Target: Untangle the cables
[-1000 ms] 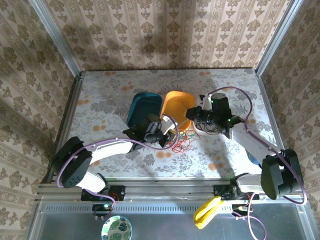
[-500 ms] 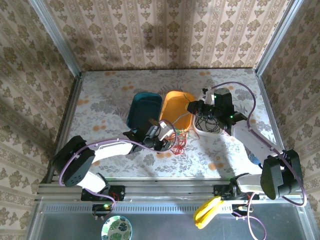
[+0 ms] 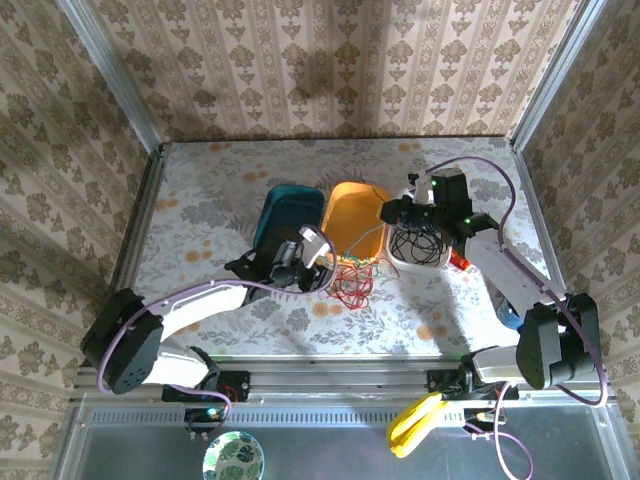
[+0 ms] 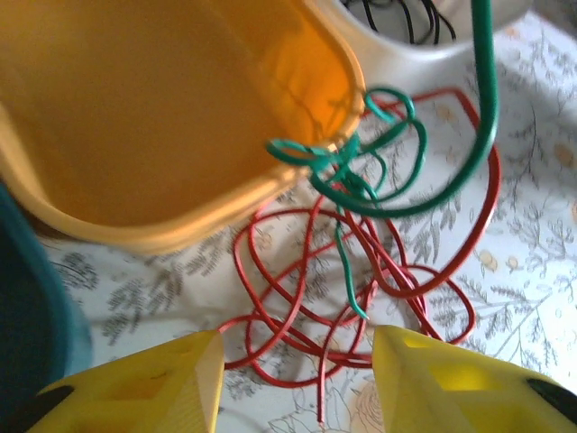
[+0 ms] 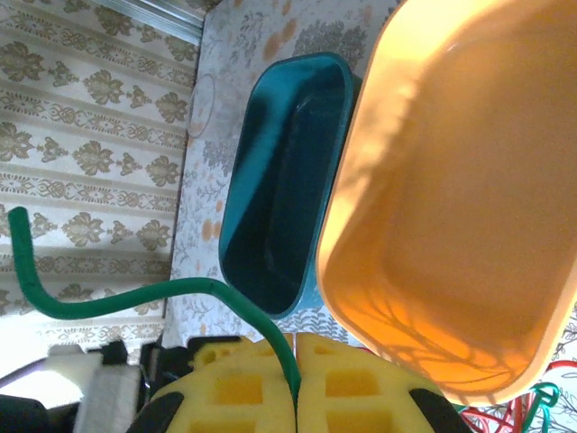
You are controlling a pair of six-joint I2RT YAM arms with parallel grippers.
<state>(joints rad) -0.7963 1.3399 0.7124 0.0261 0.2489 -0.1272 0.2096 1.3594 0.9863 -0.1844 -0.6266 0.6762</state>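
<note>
**DESK:** What's in shot, biggest thing first?

**OPERATOR:** A floral-patterned table (image 3: 200,200) with three plastic tubs in a row at its middle. There is a teal oblong tub (image 3: 285,215), an orange oblong tub (image 3: 350,205) beside it, and a white tub (image 3: 432,262) on the right holding a coil of thin black cables (image 3: 410,243). My left gripper (image 4: 297,350) hangs low in front of the orange tub, its yellow jaws apart with nothing clamped between them. My right gripper (image 5: 296,350) is raised near the white tub, pads pressed together on a thin green cable (image 4: 489,99).

**DESK:** And the tangle itself?

**OPERATOR:** The thin red cables (image 3: 350,285) lie in loose loops on the table, tight against the orange tub's near wall and directly ahead of the left gripper's fingertips. The green cable is knotted into their far side, with its small loops bunched at the corner of the orange tub's rim. From there it sweeps in one long arc up and away to the right gripper.

**DESK:** So which arm has the next move?

**OPERATOR:** The left, I judge. It is much the nearer, and the red loops sit square in its line. The green strand leads away from it toward the right arm, so holding down the red while the green is drawn off along that line looks like the way to part them.
</note>
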